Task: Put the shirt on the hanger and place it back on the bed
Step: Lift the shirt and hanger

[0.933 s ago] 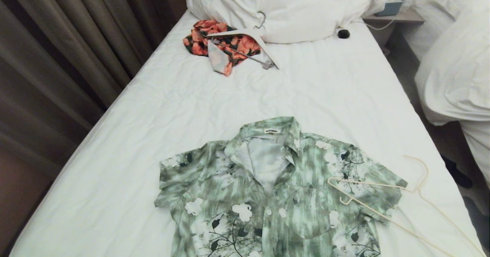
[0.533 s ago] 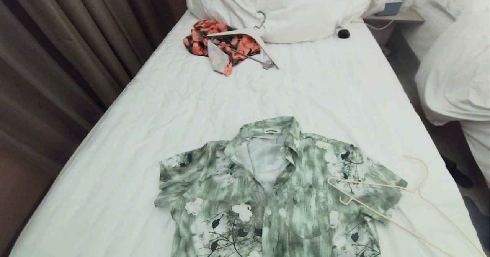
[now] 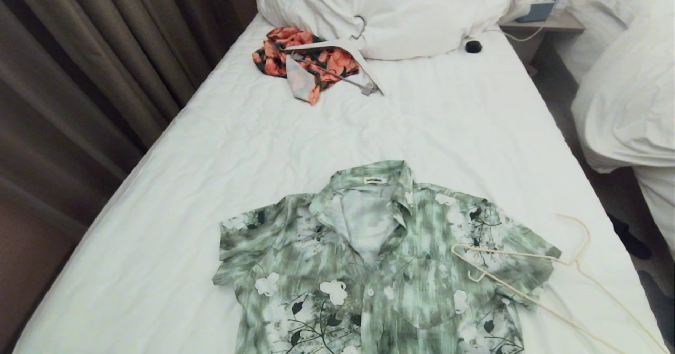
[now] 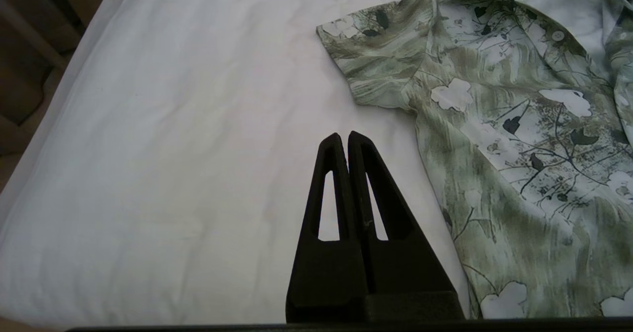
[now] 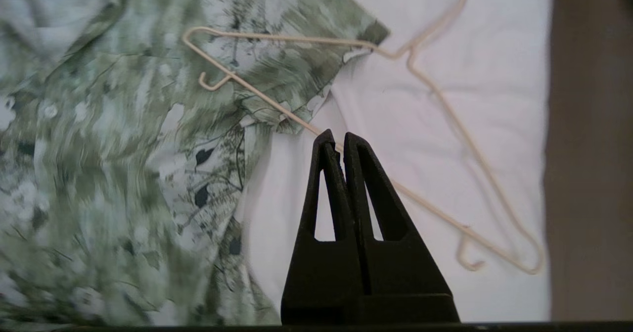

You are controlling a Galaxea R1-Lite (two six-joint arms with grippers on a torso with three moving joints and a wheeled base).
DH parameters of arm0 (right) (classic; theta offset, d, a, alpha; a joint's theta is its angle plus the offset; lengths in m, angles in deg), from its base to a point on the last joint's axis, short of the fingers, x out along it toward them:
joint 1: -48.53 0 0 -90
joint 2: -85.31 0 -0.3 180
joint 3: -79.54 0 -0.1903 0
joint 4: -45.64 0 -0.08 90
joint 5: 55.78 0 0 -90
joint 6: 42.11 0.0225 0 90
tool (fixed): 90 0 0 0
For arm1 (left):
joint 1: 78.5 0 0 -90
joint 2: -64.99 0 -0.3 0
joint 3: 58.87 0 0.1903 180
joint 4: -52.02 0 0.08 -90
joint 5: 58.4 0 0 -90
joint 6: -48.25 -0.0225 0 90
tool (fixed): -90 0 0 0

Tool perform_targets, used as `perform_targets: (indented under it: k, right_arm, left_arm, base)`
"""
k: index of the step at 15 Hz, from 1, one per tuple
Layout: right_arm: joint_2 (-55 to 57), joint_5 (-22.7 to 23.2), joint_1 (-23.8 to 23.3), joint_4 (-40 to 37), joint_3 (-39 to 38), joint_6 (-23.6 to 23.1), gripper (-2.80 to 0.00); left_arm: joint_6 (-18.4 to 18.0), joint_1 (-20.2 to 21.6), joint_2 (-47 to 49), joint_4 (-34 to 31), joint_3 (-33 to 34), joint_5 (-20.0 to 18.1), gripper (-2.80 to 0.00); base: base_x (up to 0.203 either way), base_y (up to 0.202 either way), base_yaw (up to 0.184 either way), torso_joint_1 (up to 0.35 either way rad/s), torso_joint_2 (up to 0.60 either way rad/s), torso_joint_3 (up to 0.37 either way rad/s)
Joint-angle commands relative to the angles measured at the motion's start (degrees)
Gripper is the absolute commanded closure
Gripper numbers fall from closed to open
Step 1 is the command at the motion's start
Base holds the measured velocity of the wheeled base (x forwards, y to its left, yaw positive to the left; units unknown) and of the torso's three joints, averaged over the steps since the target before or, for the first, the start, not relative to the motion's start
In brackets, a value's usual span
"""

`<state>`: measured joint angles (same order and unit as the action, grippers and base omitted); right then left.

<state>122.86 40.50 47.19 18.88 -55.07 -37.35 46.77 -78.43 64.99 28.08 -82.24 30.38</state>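
Note:
The pale green floral shirt (image 3: 369,269) lies flat and face up on the bed (image 3: 422,127), collar toward the duvet. The thin cream hanger (image 3: 506,252) lies at the shirt's right, one end over the right sleeve and the hook on the sheet. Neither arm shows in the head view. My left gripper (image 4: 343,136) is shut and empty above bare sheet beside the shirt's (image 4: 519,124) left sleeve. My right gripper (image 5: 336,135) is shut and holds nothing. It hangs over the hanger's (image 5: 296,38) long bar near the shirt's (image 5: 123,124) right sleeve.
An orange-and-black garment (image 3: 279,53) with a thick white hanger (image 3: 364,64) lies far up the bed by the duvet (image 3: 401,11). A small black object (image 3: 473,46) sits nearby. Curtains (image 3: 95,69) run along the left; a second bed (image 3: 627,106) and a nightstand (image 3: 548,22) are right.

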Motion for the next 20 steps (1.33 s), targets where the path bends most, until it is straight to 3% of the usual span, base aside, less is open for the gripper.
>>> perform_targets:
  k: [1, 4, 6, 8, 11, 13, 14, 20]
  right_arm:
    - [19.97, 1.23, -2.42, -0.27, 5.29, 1.32, 0.0]
    - [39.33, 10.65, -12.5, -5.36, 16.39, 1.07, 0.0]
    - [49.64, 19.38, -20.48, -13.03, 23.69, -3.3, 0.0]
    - [58.24, 25.07, -26.56, -21.49, 29.35, -10.83, 0.0]
    - [68.49, 32.26, -35.77, -34.74, 36.3, -28.9, 0.0]
    - [73.41, 34.65, -38.15, -39.67, 39.15, -37.34, 0.0]
    - [75.0, 35.11, -38.65, -40.34, 39.54, -39.31, 0.0]
    - [78.66, 36.05, -39.08, -38.11, 41.0, -42.11, 0.0]
  left_arm:
    - [-0.01, 0.01, 0.0, 0.01, 0.0, -0.01, 0.0]
    - [-0.01, 0.01, 0.0, 0.03, 0.0, -0.01, 0.0]
    - [-0.01, 0.01, 0.0, -0.04, 0.0, -0.01, 0.0]
    - [-0.01, 0.01, 0.0, -0.04, 0.0, -0.01, 0.0]
    - [-0.01, 0.01, 0.0, 0.01, 0.0, -0.01, 0.0]
    - [-0.01, 0.01, 0.0, 0.03, 0.0, -0.01, 0.0]
    - [-0.01, 0.01, 0.0, -0.04, 0.0, -0.01, 0.0]
    - [-0.06, 0.01, 0.0, 0.04, 0.0, -0.01, 0.0]
  base:
    - [0.0, 0.0, 0.0, 0.0, 0.0, 0.0]
    - [0.0, 0.0, 0.0, 0.0, 0.0, 0.0]
    - [0.0, 0.0, 0.0, 0.0, 0.0, 0.0]
    - [0.0, 0.0, 0.0, 0.0, 0.0, 0.0]
    - [0.0, 0.0, 0.0, 0.0, 0.0, 0.0]
    - [0.0, 0.0, 0.0, 0.0, 0.0, 0.0]
    - [0.0, 0.0, 0.0, 0.0, 0.0, 0.0]
    - [0.0, 0.0, 0.0, 0.0, 0.0, 0.0]
